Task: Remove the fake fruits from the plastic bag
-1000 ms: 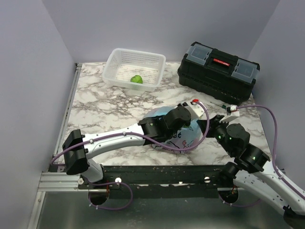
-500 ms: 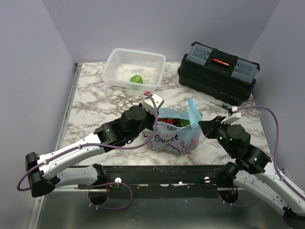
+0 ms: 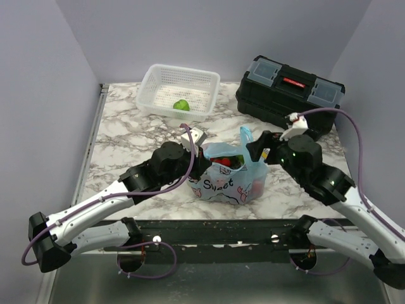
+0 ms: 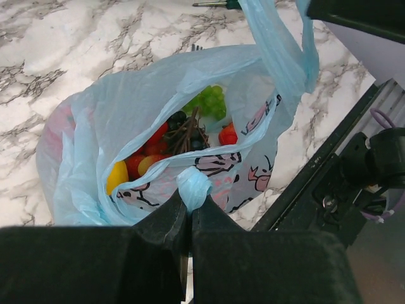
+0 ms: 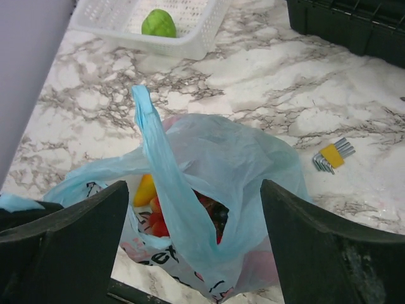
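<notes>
The left jaws clench the thin light-blue plastic bag [image 4: 120, 107]. The right jaws gape around its loop handle [image 5: 155, 149], with small shiny plastic fruits [image 4: 144, 159] below.

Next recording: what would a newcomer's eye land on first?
The thin light-blue plastic bag with pink cartoon print, mid-table, its mouth gaping over glossy red, yellow and green fake fruits. The left pincer is shut on its edge; the right pincer stands open by the upright loop handle.
</notes>
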Controlling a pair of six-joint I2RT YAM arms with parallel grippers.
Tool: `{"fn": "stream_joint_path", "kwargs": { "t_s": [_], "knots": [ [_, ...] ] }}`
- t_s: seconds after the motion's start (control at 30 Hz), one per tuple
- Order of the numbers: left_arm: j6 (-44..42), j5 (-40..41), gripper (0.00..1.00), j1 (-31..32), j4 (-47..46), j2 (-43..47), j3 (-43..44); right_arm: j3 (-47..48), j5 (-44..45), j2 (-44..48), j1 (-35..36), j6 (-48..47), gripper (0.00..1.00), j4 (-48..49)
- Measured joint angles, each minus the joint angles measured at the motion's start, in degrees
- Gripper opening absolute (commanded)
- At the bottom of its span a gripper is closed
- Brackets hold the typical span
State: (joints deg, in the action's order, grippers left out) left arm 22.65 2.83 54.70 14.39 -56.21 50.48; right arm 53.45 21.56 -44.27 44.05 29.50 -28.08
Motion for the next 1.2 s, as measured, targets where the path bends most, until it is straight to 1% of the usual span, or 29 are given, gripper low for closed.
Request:
{"fn": "stream_joint_path", "kwargs": {
  "t_s": [0.07, 0.27, 0.47, 0.53, 0.57, 0.63, 0.67, 0.77, 0.83, 1.0, 1.03, 1.2],
  "knots": [
    [0.6, -0.5, 0.00, -0.1, -0.2, 0.5, -0.2, 3.3, -0.3, -4.8, 0.0, -0.9, 0.92, -1.0],
    [2.1, -2.0, 0.00, -0.4, -0.9, 0.9, -0.9, 9.5, -0.5, -17.0, 0.0, -2.4, 0.92, -2.9],
    [2.8, -2.9, 0.00, -0.4, -1.1, 0.8, -1.1, 15.5, -1.3, -24.7, 0.0, -3.9, 0.92, -3.9],
    [2.9, -3.0, 0.00, -0.6, -1.1, 0.8, -1.1, 16.5, -1.3, -25.8, 0.0, -4.1, 0.86, -4.2],
    [3.0, -3.1, 0.00, -0.6, -1.1, 0.8, -1.1, 16.9, -1.2, -26.2, 0.0, -4.2, 0.79, -4.3],
    [3.0, -3.1, 0.00, -0.7, -1.1, 0.8, -1.1, 16.9, -0.5, -26.3, 0.0, -4.5, 0.45, -4.8],
    [3.0, -3.1, 0.00, -0.7, -1.1, 0.8, -1.1, 16.9, 0.0, -26.3, 0.0, -4.8, 0.31, -5.0],
    [3.0, -3.1, 0.00, -0.9, -1.0, 0.8, -1.1, 16.3, 0.8, -25.0, 0.0, -5.8, 0.20, -4.8],
    [2.9, -2.6, 0.00, -1.2, -0.9, 0.8, -1.1, 14.9, 1.5, -22.6, 0.0, -6.2, 0.18, -4.4],
    [3.0, -1.1, 0.00, -4.0, 0.8, 2.6, -1.1, 11.5, 4.7, -14.1, 0.0, -7.7, 0.02, -3.2],
    [3.2, -1.0, 0.00, -5.4, 1.4, 3.4, -0.9, 11.2, 5.5, -12.7, 0.0, -7.8, 0.01, -3.0],
    [5.2, -2.2, 0.00, -12.7, 2.1, 6.0, 1.0, 9.8, 10.2, -8.5, 0.0, -8.7, 0.01, -2.5]
  ]
}}
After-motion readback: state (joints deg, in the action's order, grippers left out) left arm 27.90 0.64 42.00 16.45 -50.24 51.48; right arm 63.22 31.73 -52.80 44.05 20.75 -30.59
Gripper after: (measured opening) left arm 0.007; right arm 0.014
